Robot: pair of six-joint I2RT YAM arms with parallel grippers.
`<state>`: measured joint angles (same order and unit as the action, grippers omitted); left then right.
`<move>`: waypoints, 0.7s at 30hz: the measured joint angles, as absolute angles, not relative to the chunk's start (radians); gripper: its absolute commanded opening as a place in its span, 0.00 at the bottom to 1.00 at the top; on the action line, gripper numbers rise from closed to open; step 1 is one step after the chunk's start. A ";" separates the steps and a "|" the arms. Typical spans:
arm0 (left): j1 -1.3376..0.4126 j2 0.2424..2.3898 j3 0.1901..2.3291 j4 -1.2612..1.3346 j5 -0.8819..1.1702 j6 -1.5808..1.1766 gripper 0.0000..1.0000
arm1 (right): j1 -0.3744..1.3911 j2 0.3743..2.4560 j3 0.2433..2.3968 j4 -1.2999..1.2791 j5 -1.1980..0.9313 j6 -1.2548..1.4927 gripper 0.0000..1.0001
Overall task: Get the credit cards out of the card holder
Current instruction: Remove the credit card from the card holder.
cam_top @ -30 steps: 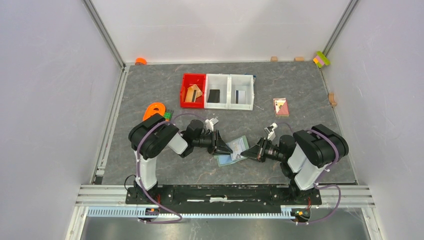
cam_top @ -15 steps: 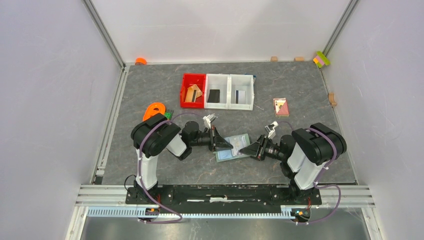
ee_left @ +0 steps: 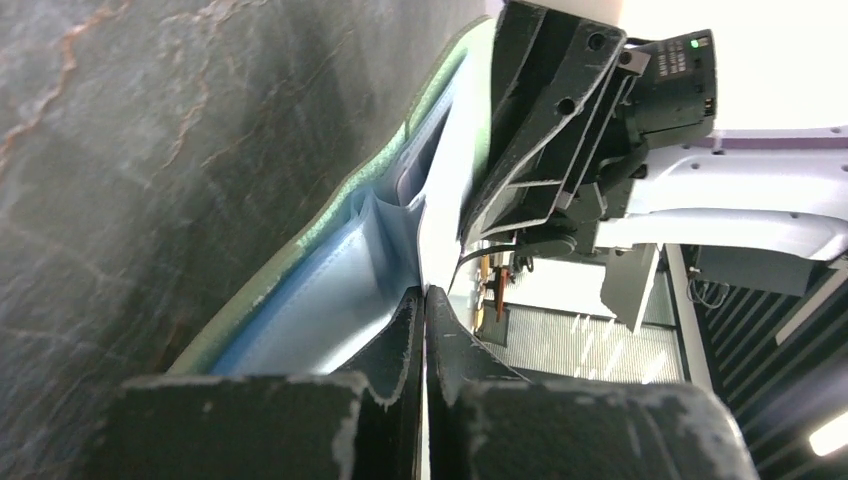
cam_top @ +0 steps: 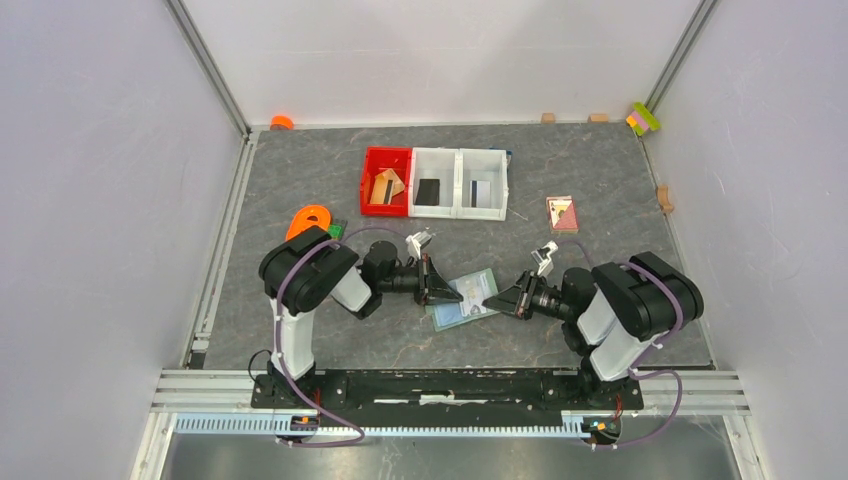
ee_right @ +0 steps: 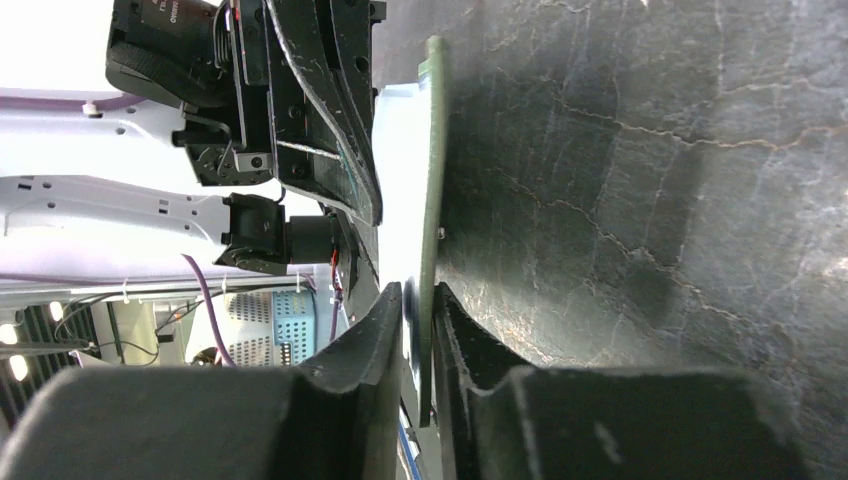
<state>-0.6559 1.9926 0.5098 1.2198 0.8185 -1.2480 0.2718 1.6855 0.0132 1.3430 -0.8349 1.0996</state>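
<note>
The sage-green card holder [cam_top: 468, 300] is held open just above the table between my two arms. My left gripper [cam_top: 457, 294] reaches in from the left. In the left wrist view its jaws are shut on a thin pale credit card [ee_left: 441, 215] seen edge-on, beside the holder's blue pocket [ee_left: 330, 290] and green rim [ee_left: 335, 205]. My right gripper [cam_top: 499, 297] comes in from the right. In the right wrist view its fingertips [ee_right: 418, 302] are closing on both sides of the holder's green edge [ee_right: 433, 170]. In the top view a white card shows inside the holder.
At the back stand a red bin [cam_top: 372, 196] holding a tan card and two white bins [cam_top: 458, 183] with a dark and a grey card. A pink square item [cam_top: 562, 213] lies back right, and an orange ring [cam_top: 311, 218] sits by the left arm.
My left jaws have closed on the card's edge. My right jaws let go and are now closing again on the holder's edge. The holder has shifted slightly.
</note>
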 measured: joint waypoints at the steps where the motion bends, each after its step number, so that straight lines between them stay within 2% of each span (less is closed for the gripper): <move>1: -0.656 1.986 0.510 1.188 0.819 -1.236 0.02 | 0.272 1.681 0.015 1.325 -0.835 1.087 0.14; 5: -0.656 1.928 0.519 1.021 0.813 -1.159 0.02 | 0.272 1.656 0.027 1.240 -0.835 1.038 0.00; 12: -0.656 1.822 0.552 0.768 0.791 -1.020 0.02 | 0.272 1.601 0.062 1.067 -0.827 0.935 0.00; 21: -0.649 1.808 0.563 0.625 0.772 -0.937 0.02 | 0.271 1.509 0.105 0.825 -0.792 0.791 0.00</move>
